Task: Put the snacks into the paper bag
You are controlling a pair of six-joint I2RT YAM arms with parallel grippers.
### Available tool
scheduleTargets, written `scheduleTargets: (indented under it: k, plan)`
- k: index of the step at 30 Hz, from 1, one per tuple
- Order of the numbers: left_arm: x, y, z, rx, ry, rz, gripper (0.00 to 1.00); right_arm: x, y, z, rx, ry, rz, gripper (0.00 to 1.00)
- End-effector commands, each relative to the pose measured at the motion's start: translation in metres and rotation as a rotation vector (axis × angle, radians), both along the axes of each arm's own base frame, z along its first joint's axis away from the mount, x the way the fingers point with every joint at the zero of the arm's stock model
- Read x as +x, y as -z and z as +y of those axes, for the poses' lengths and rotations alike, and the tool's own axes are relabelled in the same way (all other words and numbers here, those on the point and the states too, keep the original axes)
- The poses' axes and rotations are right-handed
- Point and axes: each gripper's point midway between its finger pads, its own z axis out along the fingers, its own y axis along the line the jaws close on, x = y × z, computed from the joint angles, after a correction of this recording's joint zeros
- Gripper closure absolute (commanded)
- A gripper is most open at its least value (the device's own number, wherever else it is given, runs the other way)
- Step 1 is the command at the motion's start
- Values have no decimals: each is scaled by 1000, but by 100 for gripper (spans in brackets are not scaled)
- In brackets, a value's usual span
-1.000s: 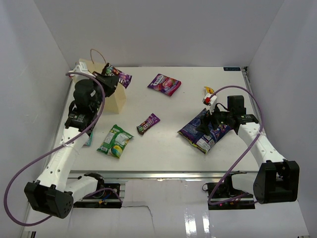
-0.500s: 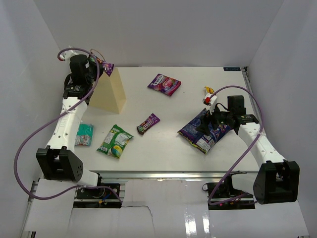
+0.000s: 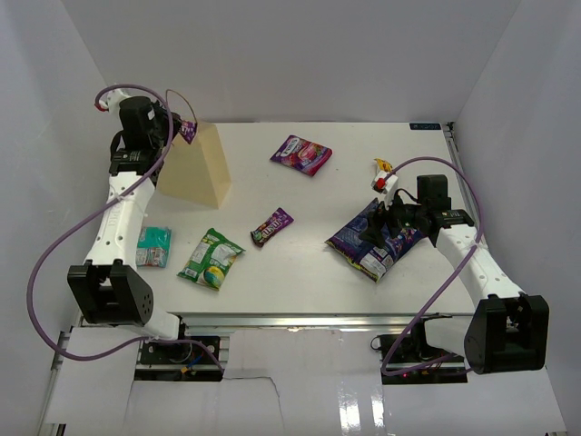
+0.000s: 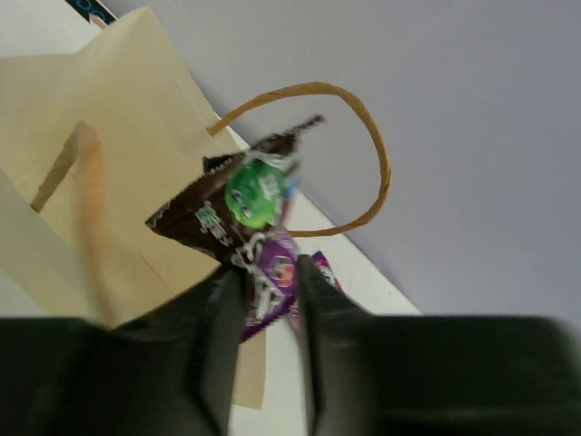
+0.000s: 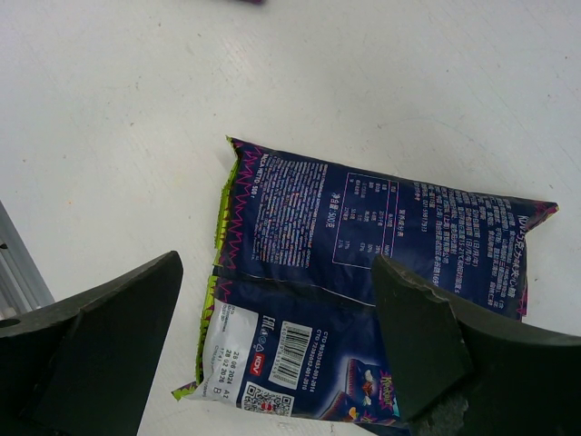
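Observation:
My left gripper (image 3: pixel 182 129) is letting go of a brown candy bar (image 4: pixel 231 204) and a purple candy bar (image 4: pixel 272 277) together, at the top of the cream paper bag (image 3: pixel 195 168), by its string handle (image 4: pixel 363 136). The bag's wall (image 4: pixel 118 182) fills the left of the left wrist view. My right gripper (image 3: pixel 386 222) is open and hovers over the big dark-blue chip bag (image 3: pixel 374 241), which lies flat between the fingers in the right wrist view (image 5: pixel 363 245). Nothing is in the right gripper (image 5: pixel 277 272).
On the table lie a purple-pink pouch (image 3: pixel 301 153), another purple candy bar (image 3: pixel 271 226), a green-white bag (image 3: pixel 211 258), a teal packet (image 3: pixel 152 246) and a yellow packet (image 3: pixel 386 174). White walls close in the left, back and right.
My left arm has swung back and to the left, carrying the candy bars from the bag's front side up to its top by the handle. The right arm has not moved.

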Motion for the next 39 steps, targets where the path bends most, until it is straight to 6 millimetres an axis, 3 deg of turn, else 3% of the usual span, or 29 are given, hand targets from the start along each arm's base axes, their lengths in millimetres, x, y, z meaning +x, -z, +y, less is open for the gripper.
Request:
scheduleTargets:
  k: [1,3,6,9,10,12,13,15,16,17,18,21,25,26,29,35,37,39]
  plan:
    - [0,-14,-1,5,12,-25,56,0,-5,4,22,-12,-22,10]
    - [1,-16,-2,9,18,-26,42,0,-6,4,22,-12,-23,10]
    - [1,-32,-5,24,40,-58,32,0,-6,4,25,-15,-21,10]
    - [0,-51,-13,48,96,-100,30,-2,-7,6,35,-29,-19,10]
    - [-4,-69,-15,86,124,-143,29,-3,-7,7,36,-43,-23,10]
    - [-14,-87,-34,139,253,-200,27,-9,-9,12,55,-76,-16,10]
    - [-28,-102,-39,209,301,-251,24,-11,-8,14,55,-97,-22,10]
    - [-49,-111,-56,267,416,-299,22,-16,-9,18,64,-129,-18,10]
    - [-57,-98,-60,313,458,-284,17,-17,-10,19,65,-139,-21,10]
    - [-84,-109,-68,334,505,-328,16,-19,-9,21,66,-151,-16,10]
    - [-97,-105,-71,343,532,-328,16,-19,-9,21,63,-156,-13,10]
    - [-144,-56,-77,272,575,-210,17,-21,-5,22,53,-165,4,10]
    - [-196,59,-72,27,495,145,29,-20,6,24,28,-153,44,10]
    - [-206,98,-74,-44,478,251,32,-21,9,26,21,-155,57,10]
    - [-229,154,-71,-107,429,414,32,-9,19,22,-17,-65,98,8]
    - [-230,218,-65,-40,367,642,25,7,26,17,-37,47,129,7]
    - [-227,241,-77,18,398,728,23,6,28,18,-35,54,152,6]
    - [-224,250,-97,81,445,771,21,4,30,17,-35,58,165,6]
